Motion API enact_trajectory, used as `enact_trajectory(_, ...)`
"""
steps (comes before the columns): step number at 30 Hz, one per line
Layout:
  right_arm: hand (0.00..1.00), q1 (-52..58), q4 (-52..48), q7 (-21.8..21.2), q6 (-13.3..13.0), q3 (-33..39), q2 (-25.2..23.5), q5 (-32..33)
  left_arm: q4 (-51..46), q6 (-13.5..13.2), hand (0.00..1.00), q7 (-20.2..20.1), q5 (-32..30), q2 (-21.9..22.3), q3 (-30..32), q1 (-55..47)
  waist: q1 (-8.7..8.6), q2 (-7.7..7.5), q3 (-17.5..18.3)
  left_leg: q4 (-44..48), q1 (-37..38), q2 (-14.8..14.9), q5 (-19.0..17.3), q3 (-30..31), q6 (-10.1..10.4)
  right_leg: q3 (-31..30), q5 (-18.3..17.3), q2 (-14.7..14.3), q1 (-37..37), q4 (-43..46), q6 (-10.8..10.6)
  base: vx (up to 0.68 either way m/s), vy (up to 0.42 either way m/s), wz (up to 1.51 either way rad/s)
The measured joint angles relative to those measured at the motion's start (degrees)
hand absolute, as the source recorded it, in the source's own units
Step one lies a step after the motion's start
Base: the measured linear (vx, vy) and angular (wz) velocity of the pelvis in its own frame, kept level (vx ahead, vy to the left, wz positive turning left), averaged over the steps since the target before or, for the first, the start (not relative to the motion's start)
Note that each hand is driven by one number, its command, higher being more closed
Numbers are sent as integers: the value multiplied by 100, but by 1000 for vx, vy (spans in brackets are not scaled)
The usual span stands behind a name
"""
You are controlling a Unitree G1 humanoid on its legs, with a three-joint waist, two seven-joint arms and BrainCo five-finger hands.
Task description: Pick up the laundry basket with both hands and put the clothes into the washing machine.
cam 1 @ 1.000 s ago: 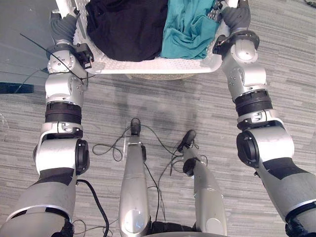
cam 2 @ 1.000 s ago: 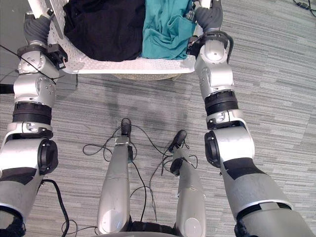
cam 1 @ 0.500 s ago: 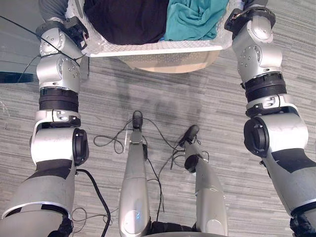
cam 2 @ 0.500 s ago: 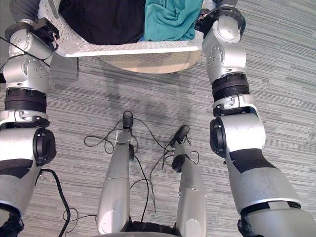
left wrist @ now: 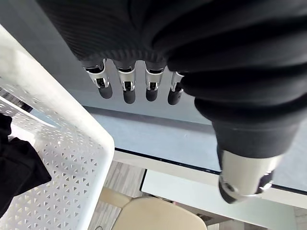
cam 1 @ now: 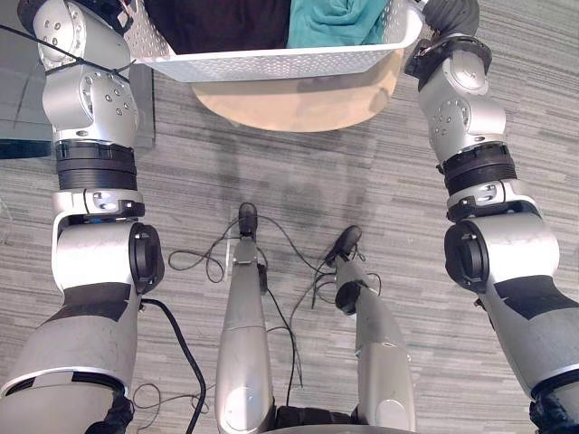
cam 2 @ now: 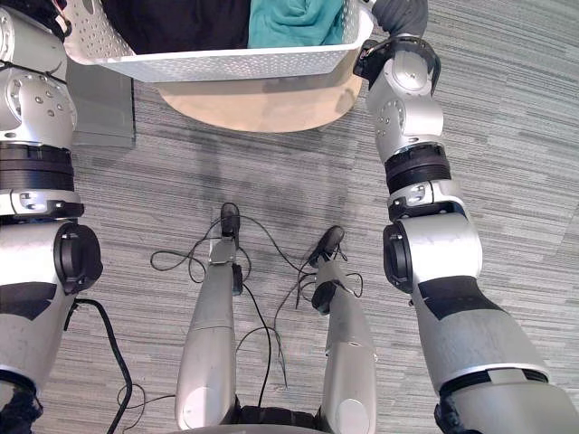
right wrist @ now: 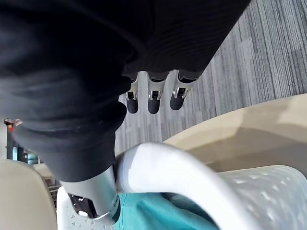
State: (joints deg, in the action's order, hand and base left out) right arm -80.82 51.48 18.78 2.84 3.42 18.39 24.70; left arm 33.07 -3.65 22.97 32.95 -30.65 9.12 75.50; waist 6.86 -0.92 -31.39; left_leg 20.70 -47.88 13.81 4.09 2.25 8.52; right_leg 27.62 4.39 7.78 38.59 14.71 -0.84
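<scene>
Left hand [left wrist: 128,87] first: the fingers hang pretty much straight in a row with the thumb off on its own. The basket [cam 1: 271,63] rim runs just beside those fingers, not between them and the thumb. So that one's relaxed and spread, nothing curled round anything.

Right hand [right wrist: 154,98] looks similar, fingers straight and pointing out over the floor [cam 1: 298,181]. Here though the thick rim passes between the fingers and the thumb, with the thumb on the inside next to the teal clothes [cam 1: 336,16]. It's not clenched, more like straddling the edge.

The basket itself is white plastic, walls full of little triangular holes, with a fat smooth rim and rounded corners. Black clothes [cam 1: 208,16] fill the side toward the robot's left and the teal ones the side toward its right, the two piles touching in the middle.

From the head views it's up at the far edge, front wall facing the camera, hanging over a round tan surface [cam 1: 298,107]. Can't tell from these angles whether the bottom touches that or not.

Both arms are stretched forward, roughly parallel, one on each side of the basket. The wrists are level with its front corners, and the right one's dark ribbed cover sits right against the front right corner.
</scene>
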Motion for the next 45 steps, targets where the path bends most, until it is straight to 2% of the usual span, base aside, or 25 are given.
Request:
enact_trajectory(7, 0, 75, -6, 0, -16, 0, 21, -1, -184, -59, 0, 79, -268, -54, -6, -44, -19, -3, 2, 1, 45, 6, 0, -61, -1, -72, 1, 1, 0, 0, 0, 19, -19, -3)
enact_trajectory(10, 0, 588, -598, -1, -38, -7, 87, -1, -1033, -57, 0, 104, -495, -300, 90, -687, -66, -17, 10, 1, 100, 20, 0, -98, -1, -105, 1, 0, -28, 4, 0, 42, -28, -3)
enact_trajectory(14, 0, 2467, -2229, 31, -86, 172, 500, -88, -3040, -173, 0, 373, -774, -364, 1129, -3066, -133, -18, 10, 0, 633, 88, -20, -187, -6, -112, -20, 54, -378, 357, 0, 98, -33, 1)
enact_trajectory(16, 0, 3585, -2905, 91, -230, 599, 609, -289, -3616, -252, 0, 416, -994, -191, 1662, -4335, -132, -27, 15, 23, 1112, 112, -163, -260, -12, -113, -271, 123, -740, 667, 13, 106, -66, 13)
enact_trajectory(19, 0, 5679, -3706, -7, -470, 1517, 407, -983, -4515, -484, 0, 215, -1404, 587, 2245, -6369, 3, -178, 104, 347, 1818, 20, -565, -238, 74, -121, -1191, 303, -1453, 1179, 17, 61, -151, 26)
enact_trajectory(23, 0, 7448, -3423, -218, -497, 2155, -395, -1523, -4412, -553, 0, -245, -1620, 1668, 1945, -7865, 9, -270, 417, 37, 2313, -187, -551, 229, 107, 241, -1695, 464, -1978, 1546, -7, -3, -159, 68)
enact_trajectory(24, 0, 8101, -3313, -291, -436, 2276, -880, -1815, -4071, -486, 0, -515, -1553, 2040, 1758, -8225, -5, -299, 641, -45, 2424, -213, -538, 351, 117, 446, -1868, 532, -2164, 1658, -10, 23, -159, 70)
enact_trajectory(25, 0, 8324, -3233, -324, -413, 2271, -1050, -1918, -3930, -436, 0, -601, -1541, 2174, 1707, -8359, -21, -305, 766, -43, 2438, -199, -550, 348, 97, 527, -1943, 562, -2228, 1709, -22, 37, -177, 84)
enact_trajectory(27, 0, 8854, -3011, -483, -368, 2259, -1532, -2091, -3526, -321, 0, -800, -1504, 2500, 1520, -8702, -140, -339, 1065, 15, 2569, -1, -653, -9, -146, 810, -1993, 650, -2517, 1734, 68, 60, -100, 52)
enact_trajectory(28, 0, 9097, -2970, -597, -345, 2218, -1770, -2091, -3395, -237, 0, -945, -1505, 2745, 1460, -8937, -163, -338, 1209, 667, 2607, 293, -868, -393, -370, 851, -1980, 684, -2684, 1736, 110, 85, -13, -2)
enact_trajectory(29, 0, 9259, -2971, -679, -345, 2117, -1858, -2091, -3303, -193, 0, -1031, -1507, 2934, 1355, -9135, -170, -288, 1294, 1360, 2750, 473, -1079, -579, -460, 822, -1970, 678, -2825, 1736, 126, 92, 63, -25)
enact_trajectory(30, 0, 9512, -2968, -808, -341, 1997, -1926, -2091, -3094, -109, 0, -1191, -1518, 3113, 1142, -9359, -234, -181, 1490, 1961, 3039, 654, -1392, -716, -414, 789, -1950, 688, -3000, 1729, 109, 72, 119, -27)
enact_trajectory(31, 0, 9634, -2964, -855, -332, 1944, -1955, -2090, -2953, -89, 0, -1270, -1520, 3190, 1040, -9449, -298, -117, 1623, 2134, 3190, 729, -1492, -715, -388, 789, -1930, 706, -3070, 1729, 78, 47, 209, -17)
enact_trajectory(32, 0, 9774, -2890, -910, -297, 1845, -2019, -2083, -2596, -35, 0, -1374, -1560, 3306, 831, -9487, -333, -73, 1840, 2289, 3503, 865, -1578, -697, -278, 686, -1860, 755, -3120, 1730, -32, 23, 291, -23)
enact_trajectory(34, 0, 9804, -2585, -923, -228, 1751, -2079, -2075, -2076, 59, 0, -1473, -1579, 3412, 523, -9455, -356, 20, 2083, 2179, 3891, 973, -1576, -655, -222, 497, -1692, 920, -3091, 1769, -187, -20, 345, -27)
enact_trajectory(35, 0, 9747, -2373, -965, -227, 1664, -2049, -2074, -1785, 104, 0, -1526, -1567, 3437, 295, -9450, -438, 83, 2250, 1755, 4097, 722, -1783, -608, 272, 325, -1547, 1095, -2941, 1803, -343, -95, 429, -10)
enact_trajectory(36, 0, 9574, -2048, -1048, -187, 1557, -2160, -2067, -1468, 117, 0, -1524, -1538, 3422, 182, -9387, -511, -103, 2392, 1296, 4207, 373, -1944, -627, 479, 131, -1319, 1292, -2717, 1681, -470, -146, 491, -11)
enact_trajectory(38, 0, 9303, -1656, -1139, -115, 1353, -2211, -2069, -940, 147, 0, -1504, -1530, 3362, 44, -9152, -518, -192, 2399, 787, 4363, 76, -2073, -795, 398, 15, -730, 1419, -2645, 1165, -451, -179, 423, -15)
enact_trajectory(39, 0, 9186, -1538, -1139, -76, 1333, -2222, -2071, -745, 198, 0, -1505, -1543, 3338, -14, -9044, -442, -223, 2362, 681, 4404, -92, -2086, -904, 368, -70, -447, 1447, -2630, 905, -365, -291, 447, -31)
enact_trajectory(40, 0, 9068, -1417, -1129, -44, 1335, -2216, -2077, -577, 221, 0, -1500, -1580, 3309, -130, -9021, -428, -169, 2298, 718, 4332, -298, -2014, -1038, 194, -173, 148, 1433, -2710, 379, -228, -396, 463, -34)
enact_trajectory(41, 0, 9014, -1339, -1128, -33, 1313, -2193, -2077, -536, 225, 0, -1498, -1586, 3326, -171, -9046, -431, -154, 2301, 685, 4309, -308, -1989, -1128, -108, -241, 354, 1397, -2775, 160, -268, -349, 319, -24)
enact_trajectory(42, 0, 8911, -1228, -1130, -9, 1163, -2148, -2080, -538, 216, 0, -1499, -1602, 3335, -176, -9079, -462, -45, 2256, 567, 4328, -338, -2068, -1381, -435, -442, -45, 1372, -2660, 765, -393, -324, 261, -3)
enact_trajectory(43, 0, 8928, -1209, -1132, 13, 1093, -2153, -2084, -524, 219, 0, -1499, -1604, 3302, -166, -9054, -469, -72, 2236, 541, 4335, -364, -2051, -1475, -471, -543, -426, 1373, -2576, 1333, -470, -270, 176, 16)
enact_trajectory(44, 0, 9013, -1210, -1139, 21, 971, -2173, -2091, -528, 219, 0, -1483, -1608, 3223, -144, -9057, -464, -96, 2225, 511, 4351, -392, -1984, -1611, -576, -681, -1040, 1273, -2508, 2341, -593, -256, 127, 26)
enact_trajectory(45, 0, 9027, -1228, -1145, 10, 923, -2163, -2153, -550, 218, 0, -1484, -1620, 3191, -108, -9100, -450, -112, 2235, 511, 4360, -413, -1938, -1712, -640, -740, -1400, 1147, -2547, 2939, -680, -261, 4, 37)
